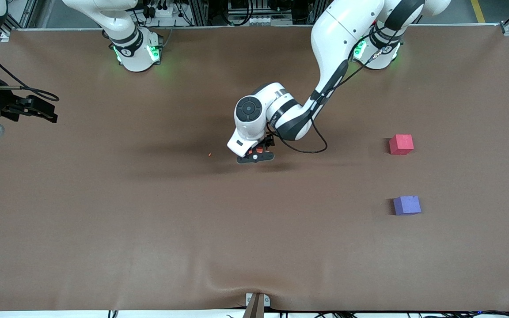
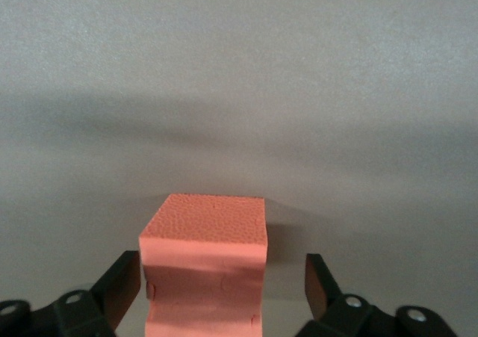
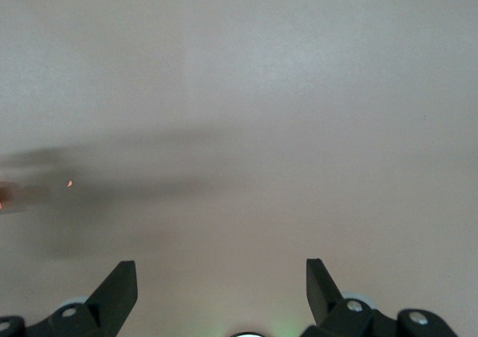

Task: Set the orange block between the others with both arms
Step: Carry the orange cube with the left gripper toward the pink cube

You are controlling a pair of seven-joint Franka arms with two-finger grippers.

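The orange block (image 2: 205, 270) rests on the brown table between the fingers of my left gripper (image 2: 224, 277), which is open around it: one finger lies against a side, the other stands a little off. In the front view the left gripper (image 1: 256, 155) is down at mid-table and hides most of the orange block (image 1: 258, 151). The pinkish-red cube (image 1: 401, 144) and the purple cube (image 1: 407, 205) lie toward the left arm's end, the purple one nearer the front camera. My right gripper (image 1: 44, 110) waits open and empty at the right arm's end; its wrist view shows the right gripper (image 3: 222, 277) over bare table.
A tiny orange crumb (image 1: 210, 154) lies on the table (image 1: 148, 229) beside the left gripper, toward the right arm's end. A gap about one cube wide or more separates the red and purple cubes. A clamp (image 1: 256, 302) sits at the table's front edge.
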